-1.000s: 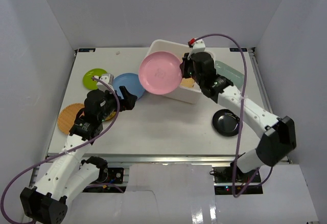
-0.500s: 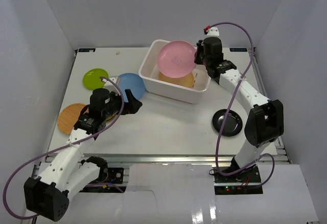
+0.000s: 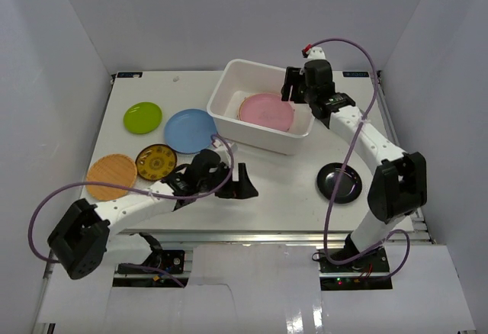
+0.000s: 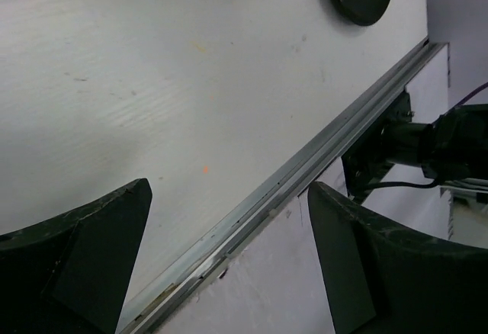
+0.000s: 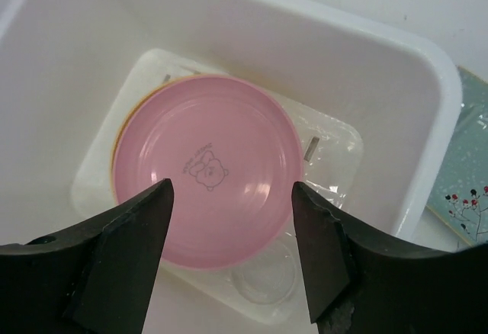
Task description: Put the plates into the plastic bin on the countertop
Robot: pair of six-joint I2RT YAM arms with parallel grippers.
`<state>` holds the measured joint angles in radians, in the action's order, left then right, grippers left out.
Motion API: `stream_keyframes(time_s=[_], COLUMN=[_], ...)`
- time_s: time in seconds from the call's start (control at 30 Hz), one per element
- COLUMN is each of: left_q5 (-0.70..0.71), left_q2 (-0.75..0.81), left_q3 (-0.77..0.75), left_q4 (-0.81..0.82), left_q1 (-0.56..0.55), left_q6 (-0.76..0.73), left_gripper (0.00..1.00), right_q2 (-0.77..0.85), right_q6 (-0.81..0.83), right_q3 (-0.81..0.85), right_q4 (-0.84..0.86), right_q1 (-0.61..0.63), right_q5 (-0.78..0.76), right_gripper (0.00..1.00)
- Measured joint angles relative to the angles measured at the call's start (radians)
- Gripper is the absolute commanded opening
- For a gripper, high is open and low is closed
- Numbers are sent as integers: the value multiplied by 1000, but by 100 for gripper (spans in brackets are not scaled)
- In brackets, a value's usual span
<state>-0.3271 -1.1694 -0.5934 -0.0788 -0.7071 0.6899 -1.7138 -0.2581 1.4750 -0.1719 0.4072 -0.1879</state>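
Half a second ago my right claw [image 5: 229,191] held the pink plate [image 5: 206,197] tilted over the plastic bin [image 3: 258,142]. Now that plate lies flat inside, and my left arm has swung away from the blue plate [image 3: 189,130] to the front middle of the countertop [image 3: 282,174].

Nearest me, the left claw [image 4: 229,197] hangs wide open over bare surface by the metal rail [image 4: 305,174], with nothing in it. I judge it is pointing toward the black plate [image 3: 338,182], which its wrist camera catches at the top edge.

Further back on the left, the orange woven plate [image 3: 111,177], the brown-gold plate [image 3: 156,162], the blue one and the lime green plate [image 3: 142,117] all wait on the countertop, still to be carried.

Farthest, the right claw hovers over the bin with its fingers [image 5: 126,242] spread well apart and gripping nothing. I take it the plate has just been let go. It rests level because it sits on a yellowish plate [image 5: 116,147], of which only a sliver of rim peeks out on one side.

The overhead view does not show that sliver clearly, nor the mint dish [image 5: 467,181] lying just outside the bin's wall; my right wrist camera shows both. Only the overhead view shows the four plates at left.
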Motion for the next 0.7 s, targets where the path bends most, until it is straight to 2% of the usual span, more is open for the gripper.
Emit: stream_keyframes(time_s=[0.1, 0.13, 0.27, 0.47, 0.7], left_q5=[111, 140, 272, 435, 550], left_q2=[-136, -182, -391, -664, -858], left_q3=[-74, -99, -223, -447, -641], left_q4=[42, 62, 114, 148, 183], left_q1=[-177, -218, -369, -497, -534], left_q6=[32, 40, 69, 87, 116], left_gripper=[90, 87, 84, 83, 77], right_q2=[144, 210, 515, 825, 917], right_q6=[-4, -6, -27, -55, -80], right_q3=[-66, -91, -179, -310, -422], right_q4=[-2, -2, 39, 72, 39], right_q1=[0, 0, 0, 0, 0], right_q5=[26, 34, 59, 92, 151], right_gripper=[65, 64, 60, 58, 57])
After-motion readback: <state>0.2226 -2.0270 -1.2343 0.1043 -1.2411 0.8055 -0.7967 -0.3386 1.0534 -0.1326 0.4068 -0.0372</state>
